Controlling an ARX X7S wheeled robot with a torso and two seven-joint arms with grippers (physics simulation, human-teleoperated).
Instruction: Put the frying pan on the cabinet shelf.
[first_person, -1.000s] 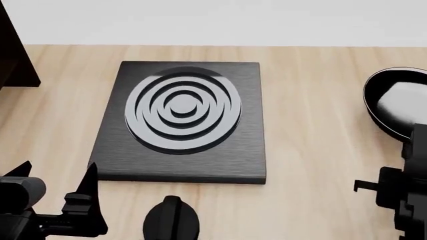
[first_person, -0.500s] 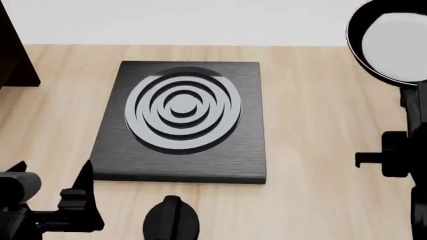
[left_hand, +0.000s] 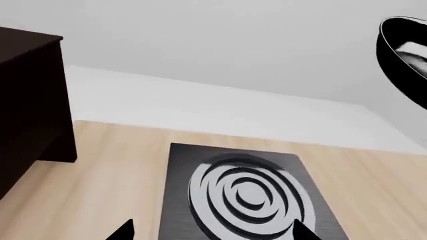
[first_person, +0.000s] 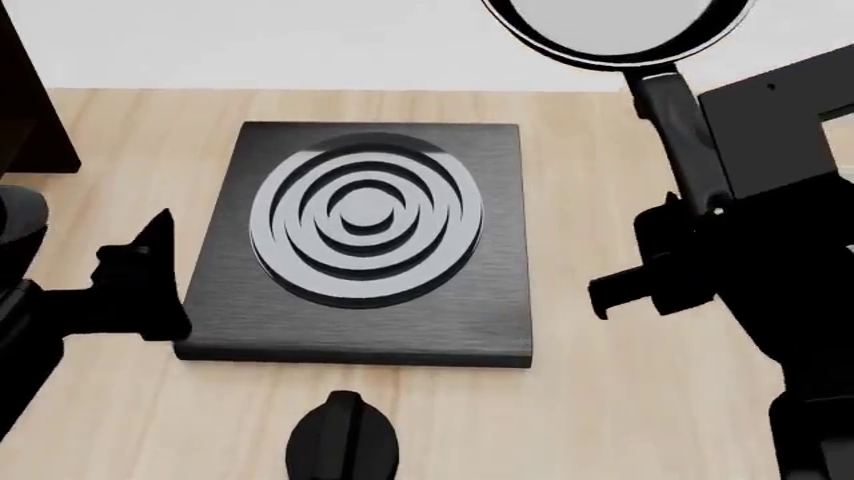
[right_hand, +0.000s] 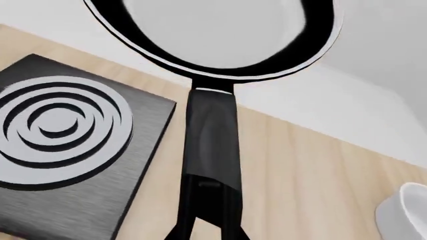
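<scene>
The frying pan (first_person: 614, 25), glossy black with a pale sheen inside, hangs high in the air at the top of the head view, partly cut off by the frame. Its handle (first_person: 678, 125) runs down into my right gripper (first_person: 711, 208), which is shut on the handle's end. The right wrist view shows the pan (right_hand: 213, 30) straight ahead of the gripper (right_hand: 208, 234). My left gripper (first_person: 94, 235) is open and empty, low at the hob plate's left side (left_hand: 213, 236). The dark brown cabinet (left_hand: 30, 100) stands far left (first_person: 24, 120); its shelf is not clearly shown.
A square black hob plate (first_person: 367, 240) with pale concentric rings lies on the wooden table (first_person: 601, 150). A black knob-like object (first_person: 343, 440) sits at the near edge. A white round pot (right_hand: 408, 212) shows at the right wrist view's edge. A pale wall is behind.
My right gripper has lifted the frying pan off the table at the right, and carried it up and leftward. The left gripper has moved forward alongside the hob plate.
</scene>
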